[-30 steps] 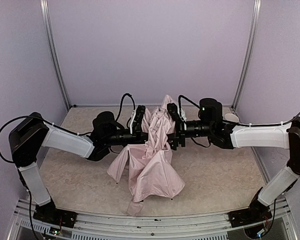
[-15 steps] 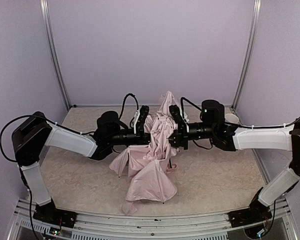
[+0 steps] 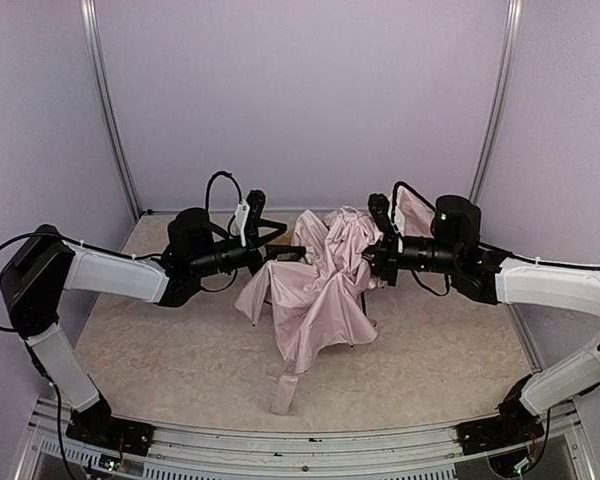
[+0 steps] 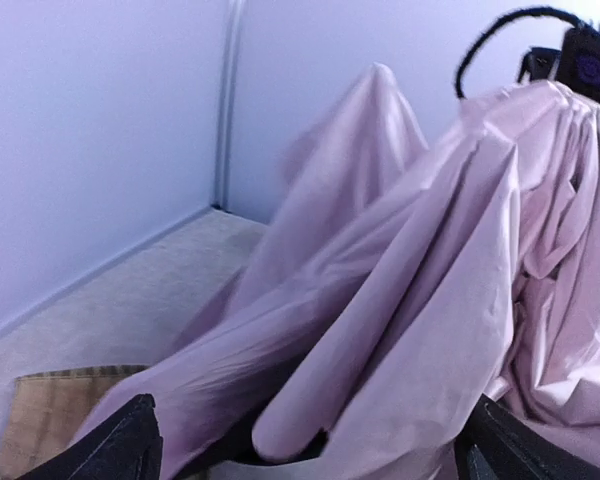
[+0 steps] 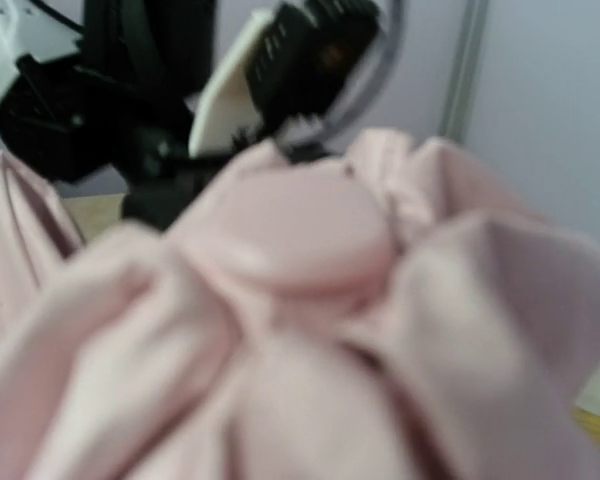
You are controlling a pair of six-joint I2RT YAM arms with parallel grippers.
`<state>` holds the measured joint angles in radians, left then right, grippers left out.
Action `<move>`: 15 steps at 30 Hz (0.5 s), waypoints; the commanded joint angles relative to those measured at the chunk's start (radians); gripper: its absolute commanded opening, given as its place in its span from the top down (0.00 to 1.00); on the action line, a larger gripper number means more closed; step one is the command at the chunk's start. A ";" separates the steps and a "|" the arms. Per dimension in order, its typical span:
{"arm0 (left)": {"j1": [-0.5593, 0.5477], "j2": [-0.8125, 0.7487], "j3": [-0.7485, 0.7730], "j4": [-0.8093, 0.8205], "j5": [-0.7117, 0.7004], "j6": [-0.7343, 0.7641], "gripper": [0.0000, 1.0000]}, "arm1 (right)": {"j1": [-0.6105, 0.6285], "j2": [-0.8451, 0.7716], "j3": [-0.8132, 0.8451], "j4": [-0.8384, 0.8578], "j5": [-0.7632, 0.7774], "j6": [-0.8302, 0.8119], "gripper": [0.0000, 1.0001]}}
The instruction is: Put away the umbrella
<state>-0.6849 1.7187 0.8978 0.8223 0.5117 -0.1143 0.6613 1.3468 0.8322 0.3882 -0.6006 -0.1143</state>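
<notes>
left gripper (image 3: 288, 253): fingers spread wide, holding nothing, loose cloth lying between them. right gripper (image 3: 377, 258): pressed into bunched cloth, fingers buried; clamped or not, cannot tell. the umbrella (image 3: 320, 280): mid-table between both arms, pale pink canopy heaped and part raised, skirt draping to the table (image 3: 160, 340); handle (image 3: 284, 393) lying at the near side. woven tray (image 4: 50, 415): flat, behind the canopy on the left. step judged: gathering the canopy, not yet folded. next calls for the left fingers closing on a fold and drawing the cloth inward.
</notes>
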 commanded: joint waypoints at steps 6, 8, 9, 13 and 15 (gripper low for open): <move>0.119 -0.188 -0.098 -0.079 -0.370 0.096 0.01 | -0.099 -0.133 0.009 -0.002 -0.011 -0.011 0.89; 0.123 -0.245 -0.136 -0.080 -0.414 0.111 0.01 | -0.118 -0.153 0.027 -0.021 -0.006 -0.025 0.89; 0.122 -0.277 -0.157 -0.080 -0.406 0.117 0.01 | -0.126 -0.163 0.040 -0.042 0.002 -0.035 0.89; 0.117 -0.431 -0.254 -0.062 -0.156 0.154 0.13 | -0.162 -0.185 0.117 -0.129 0.046 -0.091 0.88; 0.110 -0.501 -0.270 -0.088 0.040 0.179 0.26 | -0.182 -0.189 0.154 -0.156 0.047 -0.113 0.87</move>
<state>-0.5652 1.3380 0.6601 0.7437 0.2588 -0.0013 0.5152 1.2018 0.8860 0.2581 -0.5804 -0.1654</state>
